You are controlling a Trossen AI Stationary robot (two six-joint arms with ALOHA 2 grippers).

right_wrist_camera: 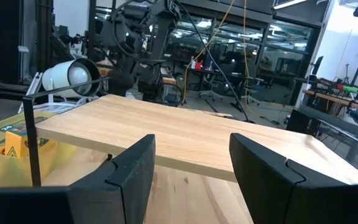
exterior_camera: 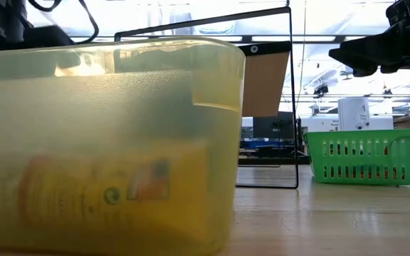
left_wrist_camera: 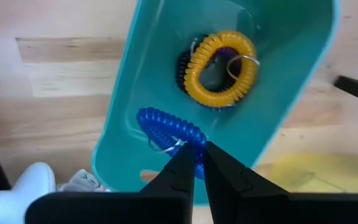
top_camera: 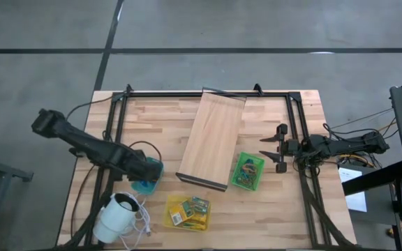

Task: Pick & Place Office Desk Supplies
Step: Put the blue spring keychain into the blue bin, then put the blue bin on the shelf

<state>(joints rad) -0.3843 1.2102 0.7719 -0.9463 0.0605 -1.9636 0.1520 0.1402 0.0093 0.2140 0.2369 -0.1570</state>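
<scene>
A teal bin point(left_wrist_camera: 135, 93) point(top_camera: 145, 183) stands at the table's near left. In it lie a yellow coil ring point(left_wrist_camera: 221, 68) and a dark coil ring point(left_wrist_camera: 184, 65) half hidden under the yellow one. My left gripper point(left_wrist_camera: 196, 155) point(top_camera: 145, 171) points down over this bin, shut on a blue coil ring point(left_wrist_camera: 163, 127). My right gripper point(top_camera: 274, 150) point(right_wrist_camera: 191, 174) waits open at the table's right side, level, facing the long wooden board point(top_camera: 211, 139) and holding nothing. My left gripper pinches one end of the blue coil ring point(left_wrist_camera: 194, 144) between its two fingertips point(left_wrist_camera: 180, 163), coming from above and pointing down. The rest of the coil stretches away from the fingers inside the teal bin. Whether it rests on the bin's floor I cannot tell.
A green basket point(top_camera: 248, 171) point(exterior_camera: 361, 156) with small items stands near the right of the board. A yellow bin point(top_camera: 188, 211) point(exterior_camera: 105, 142) with packets stands at the near edge. A white round corded device point(top_camera: 116, 216) lies at the near left. A black frame point(top_camera: 117, 104) rims the table.
</scene>
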